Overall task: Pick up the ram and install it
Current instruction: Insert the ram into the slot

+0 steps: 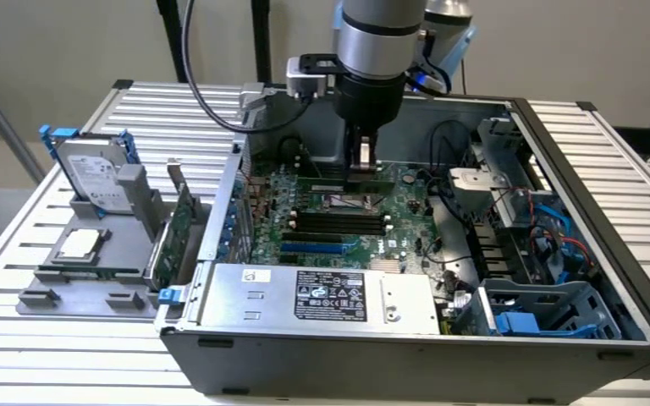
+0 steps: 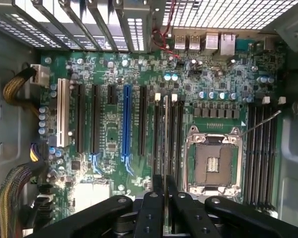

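Hovering over the motherboard (image 1: 337, 216) inside the PC case (image 1: 415, 355), gripper (image 1: 361, 169) has jaws clamped on the ram (image 2: 165, 148); wrist view shows it edge-on above a memory slot (image 2: 160, 129).

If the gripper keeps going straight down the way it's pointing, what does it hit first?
Probably the black memory slots on the green motherboard. The gripper holds the thin green ram stick edge-down above them, beside the silver processor socket; how far above is unclear.

We see an open computer case (image 1: 415, 355) holding a motherboard (image 2: 114, 129) with an empty processor socket (image 2: 213, 163). A hard drive (image 1: 90, 176) stands on a grey tray (image 1: 65, 296) beside it.
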Tool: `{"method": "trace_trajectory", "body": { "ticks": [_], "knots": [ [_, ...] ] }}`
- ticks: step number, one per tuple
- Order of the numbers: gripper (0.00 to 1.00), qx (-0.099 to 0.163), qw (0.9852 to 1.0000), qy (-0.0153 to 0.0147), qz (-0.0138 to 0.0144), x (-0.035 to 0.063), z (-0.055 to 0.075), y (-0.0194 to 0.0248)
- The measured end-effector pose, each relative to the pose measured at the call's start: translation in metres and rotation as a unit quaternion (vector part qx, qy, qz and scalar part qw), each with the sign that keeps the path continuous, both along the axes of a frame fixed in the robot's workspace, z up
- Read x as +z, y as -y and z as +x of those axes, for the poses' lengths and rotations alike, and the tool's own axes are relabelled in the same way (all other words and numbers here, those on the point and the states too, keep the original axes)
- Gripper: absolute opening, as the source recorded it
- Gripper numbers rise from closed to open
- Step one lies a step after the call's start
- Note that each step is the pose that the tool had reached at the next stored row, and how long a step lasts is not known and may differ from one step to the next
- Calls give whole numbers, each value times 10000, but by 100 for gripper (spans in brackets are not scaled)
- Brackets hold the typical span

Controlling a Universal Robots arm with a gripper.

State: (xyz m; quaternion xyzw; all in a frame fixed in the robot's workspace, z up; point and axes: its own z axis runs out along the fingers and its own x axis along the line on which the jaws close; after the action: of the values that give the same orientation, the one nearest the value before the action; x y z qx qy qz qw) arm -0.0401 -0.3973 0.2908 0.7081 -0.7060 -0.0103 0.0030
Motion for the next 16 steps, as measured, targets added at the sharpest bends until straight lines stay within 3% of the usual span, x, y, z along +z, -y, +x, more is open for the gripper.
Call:
{"method": "trace_trajectory", "body": {
  "ticks": [6, 16],
  "knots": [
    [0, -15, 10000, 4, 0, -110, 25, 54],
    [0, -27, 10000, 5, -9, -293, 33, 59]
  ]
}}
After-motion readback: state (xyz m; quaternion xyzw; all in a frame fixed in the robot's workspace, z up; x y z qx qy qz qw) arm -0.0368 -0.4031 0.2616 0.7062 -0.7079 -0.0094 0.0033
